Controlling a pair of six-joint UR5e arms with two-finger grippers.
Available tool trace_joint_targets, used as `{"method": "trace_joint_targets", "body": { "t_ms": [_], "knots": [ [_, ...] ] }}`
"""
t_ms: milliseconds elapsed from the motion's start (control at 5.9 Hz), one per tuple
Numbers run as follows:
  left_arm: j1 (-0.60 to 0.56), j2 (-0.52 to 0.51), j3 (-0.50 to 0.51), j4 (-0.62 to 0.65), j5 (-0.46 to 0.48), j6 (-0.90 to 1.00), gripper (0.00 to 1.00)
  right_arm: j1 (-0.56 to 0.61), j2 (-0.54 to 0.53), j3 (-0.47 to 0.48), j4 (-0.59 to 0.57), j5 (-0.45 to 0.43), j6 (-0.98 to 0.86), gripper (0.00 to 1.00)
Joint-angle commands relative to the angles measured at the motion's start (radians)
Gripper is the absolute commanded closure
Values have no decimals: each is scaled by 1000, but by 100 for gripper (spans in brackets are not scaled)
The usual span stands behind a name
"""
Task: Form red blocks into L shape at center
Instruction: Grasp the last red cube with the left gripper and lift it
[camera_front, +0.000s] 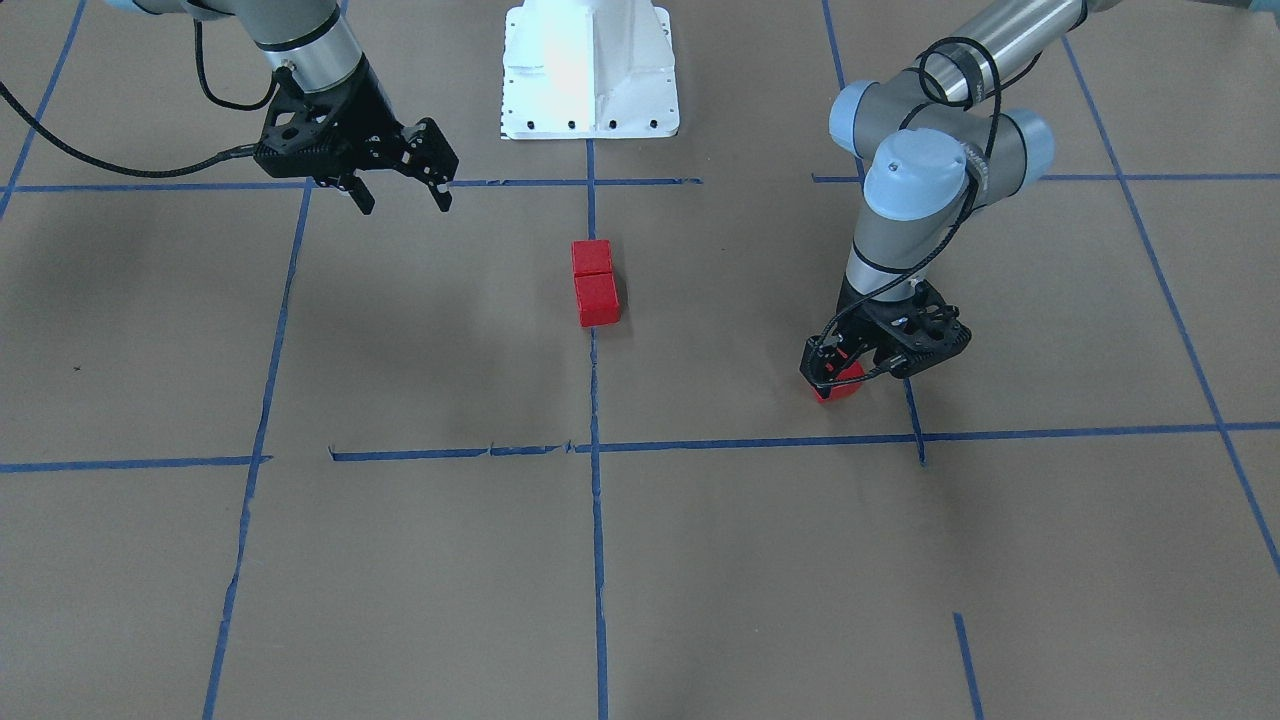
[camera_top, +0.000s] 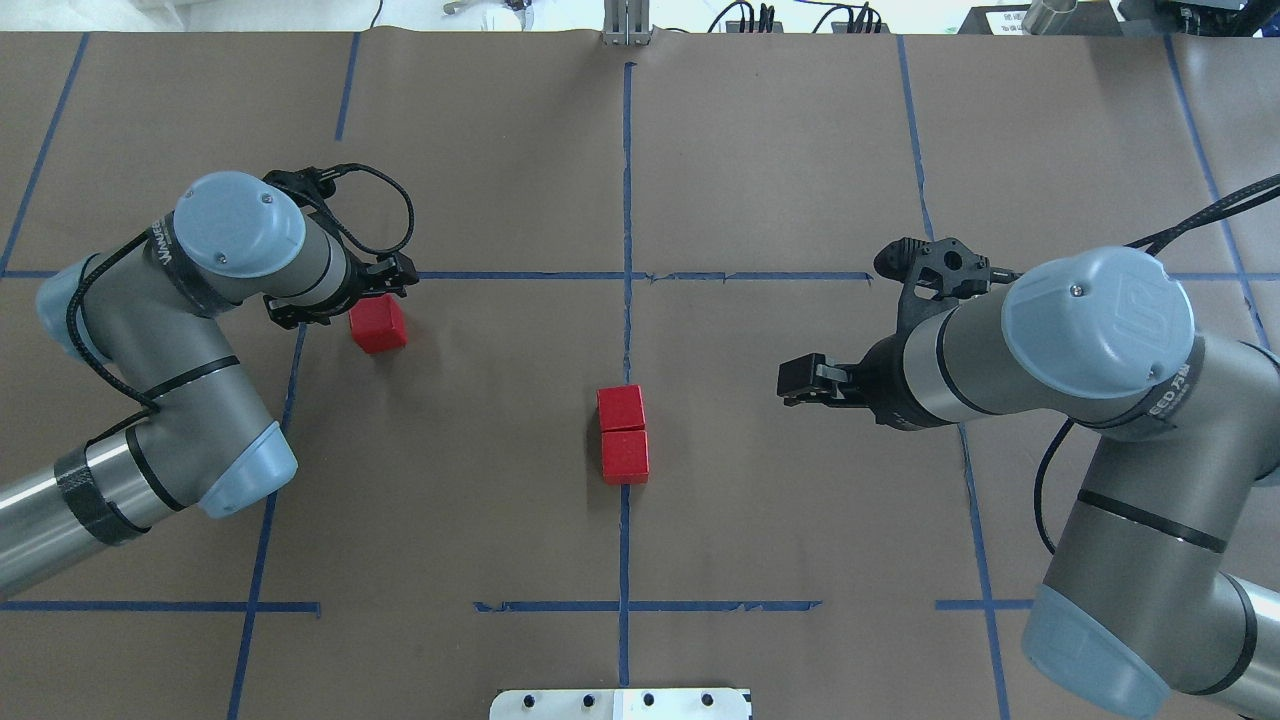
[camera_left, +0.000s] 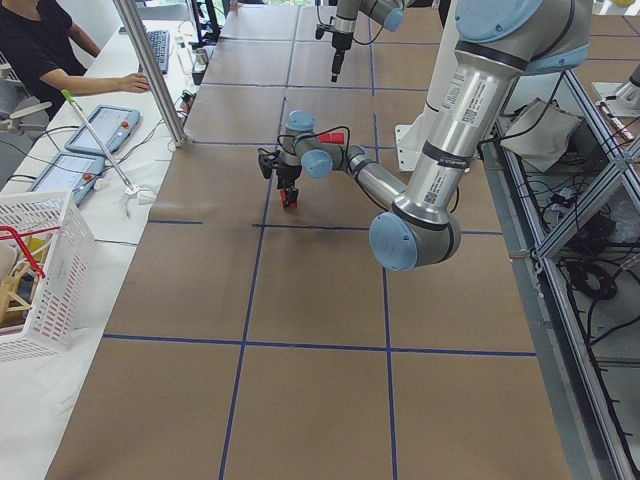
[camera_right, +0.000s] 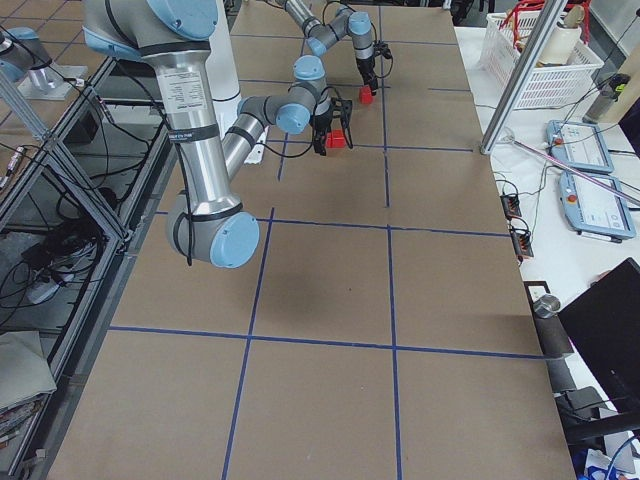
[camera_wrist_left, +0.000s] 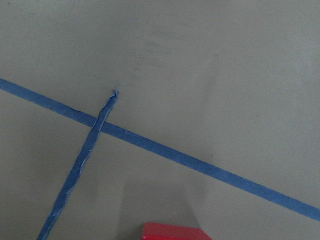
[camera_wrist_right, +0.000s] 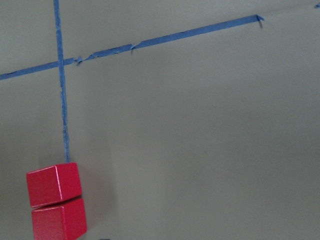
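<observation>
Two red blocks (camera_top: 622, 408) (camera_top: 625, 456) lie touching in a straight row on the vertical blue tape line (camera_top: 626, 330) at the brown paper center. They also show in the front view (camera_front: 596, 283) and the right wrist view (camera_wrist_right: 55, 202). The third red block (camera_top: 378, 325) sits on the paper far to my left. My left gripper (camera_front: 858, 372) is low over it, fingers astride it and looking open. The block's top edge shows in the left wrist view (camera_wrist_left: 172, 232). My right gripper (camera_front: 400, 195) is open, empty and raised, off to the right of the pair.
Blue tape lines grid the brown paper. The white robot base (camera_front: 590, 70) stands behind the center. Past the table's far edge are an operator (camera_left: 40, 60), tablets and a white basket (camera_left: 40, 270).
</observation>
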Motion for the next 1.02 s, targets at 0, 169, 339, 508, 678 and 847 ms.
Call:
{"method": "trace_joint_targets", "body": {
  "t_ms": [0, 169, 339, 508, 678, 847],
  "knots": [
    [2, -3, 2, 0, 0, 0, 25, 0, 2, 0, 0, 0, 0, 0],
    [5, -7, 3, 1, 0, 0, 24, 0, 0, 0, 0, 0, 0, 0],
    [6, -11, 14, 0, 0, 0, 20, 0, 0, 0, 0, 0, 0, 0],
    [8, -26, 32, -2, 0, 2, 21, 0, 2, 0, 0, 0, 0, 0],
    [11, -28, 28, 0, 0, 2, 64, 0, 2, 2, 0, 0, 0, 0],
    [9, -28, 19, 0, -2, 3, 94, 0, 2, 2, 0, 0, 0, 0]
  ]
}}
